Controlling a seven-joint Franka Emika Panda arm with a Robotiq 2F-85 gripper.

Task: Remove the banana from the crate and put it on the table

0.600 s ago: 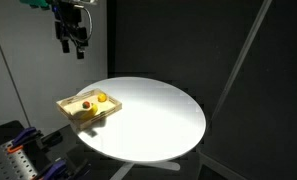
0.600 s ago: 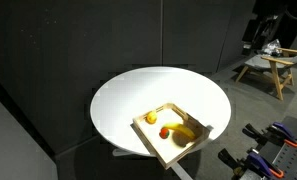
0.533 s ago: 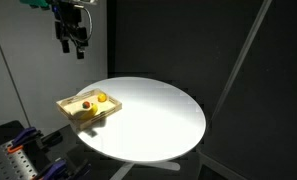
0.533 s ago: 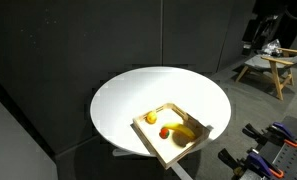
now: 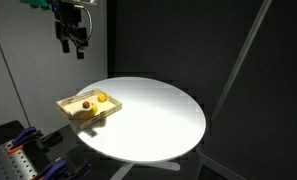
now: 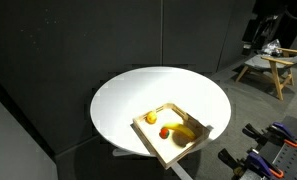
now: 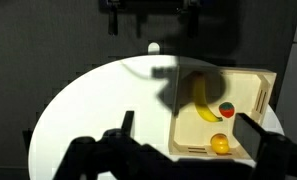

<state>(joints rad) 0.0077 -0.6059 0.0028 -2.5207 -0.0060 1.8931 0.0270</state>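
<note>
The banana (image 7: 200,100) lies in the pale tan crate (image 7: 260,86), beside a small red fruit (image 7: 227,110) and a round orange fruit (image 7: 220,144). The crate sits near the edge of the round white table (image 5: 153,120). It shows in both exterior views (image 5: 88,106) (image 6: 174,133), and so does the banana (image 6: 185,130). My gripper (image 5: 71,40) hangs high above the table, well apart from the crate. In the wrist view its fingers (image 7: 188,124) are spread wide and empty, and its shadow falls across the crate's near end.
Black wall panels surround the table. A rack with clamps (image 5: 18,152) stands below the table's edge and also shows in an exterior view (image 6: 263,150). A wooden armchair (image 6: 268,64) stands in the background.
</note>
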